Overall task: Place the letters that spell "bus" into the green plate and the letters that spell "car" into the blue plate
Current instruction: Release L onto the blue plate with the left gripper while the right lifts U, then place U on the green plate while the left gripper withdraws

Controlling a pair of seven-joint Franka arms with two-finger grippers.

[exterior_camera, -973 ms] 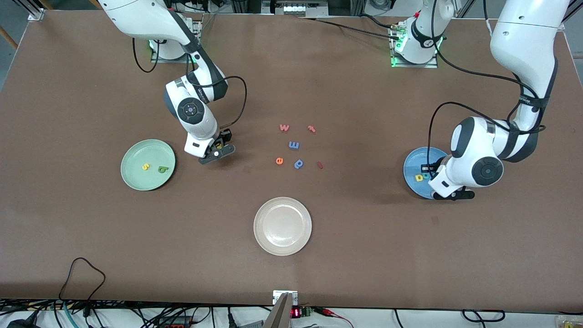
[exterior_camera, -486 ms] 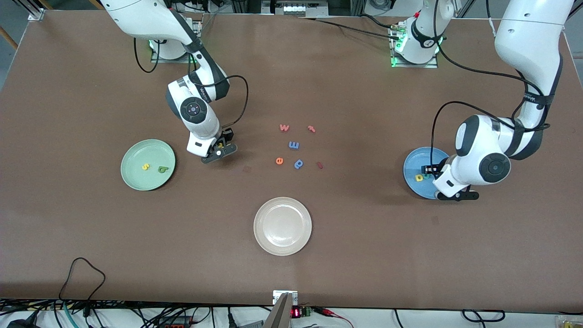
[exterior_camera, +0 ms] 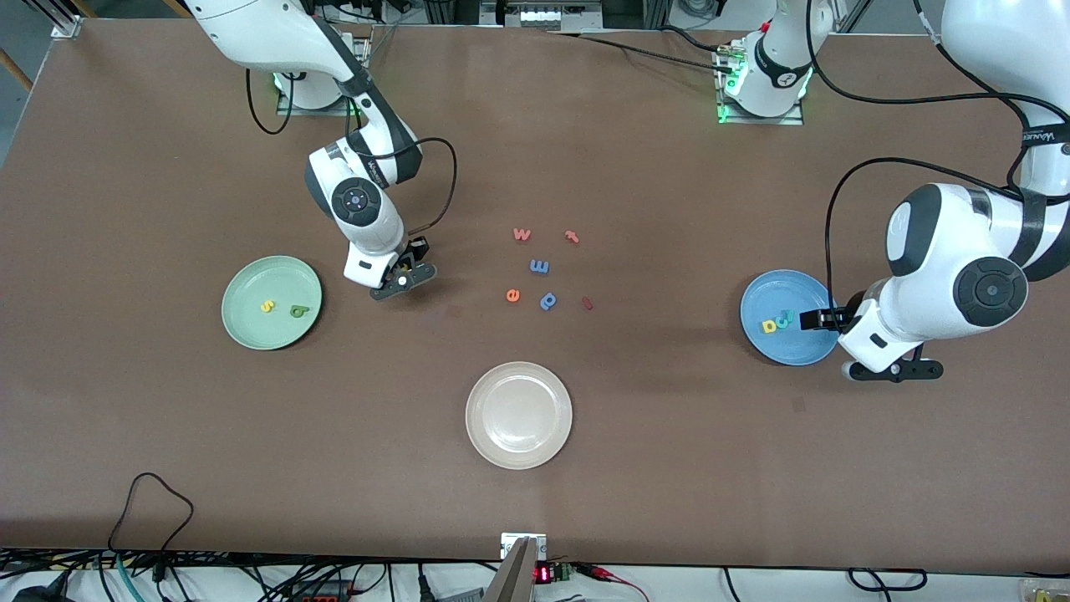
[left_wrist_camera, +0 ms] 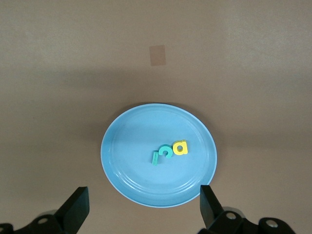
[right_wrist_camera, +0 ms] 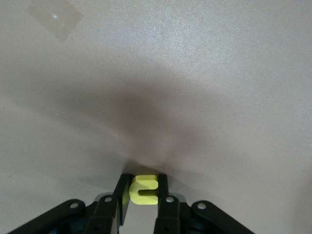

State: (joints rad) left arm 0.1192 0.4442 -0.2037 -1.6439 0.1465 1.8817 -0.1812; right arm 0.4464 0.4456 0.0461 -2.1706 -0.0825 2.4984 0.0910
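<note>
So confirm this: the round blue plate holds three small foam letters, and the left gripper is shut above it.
Wrong on the left gripper: the left wrist view shows it open above the round blue plate. The plate does hold three small foam letters, two teal and one yellow.

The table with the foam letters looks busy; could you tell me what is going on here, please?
Two arms sort foam letters onto plates. The right hand is shut on the yellow u, low over bare table beside the green plate, which already holds the yellow s and green b. The left hand is open above the blue plate, where c, a and r lie together. Other letters sit mid-table, and a white plate lies nearer the front camera.
</note>
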